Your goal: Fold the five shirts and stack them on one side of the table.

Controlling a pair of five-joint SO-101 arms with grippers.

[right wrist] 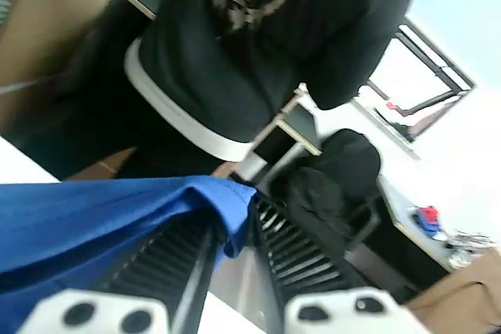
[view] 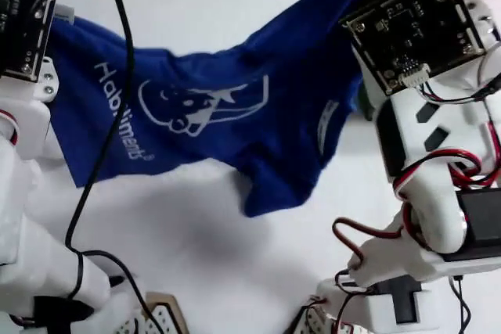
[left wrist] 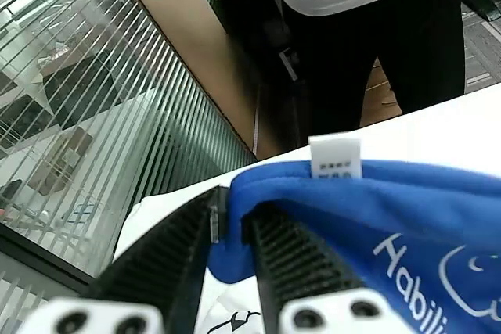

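Our left gripper is pinching the bottom hem corner of the blue shirt between nearly closed jaws, with the white label sticking up just beside them. Our right gripper is clamping another edge of the same shirt. We are holding it stretched between the two grippers, sagging over the white table, its printed logo facing up.

white table | on it: left arm base behind left gripper, right arm base behind right gripper; black cable by left base | blue shirt: contact unclear
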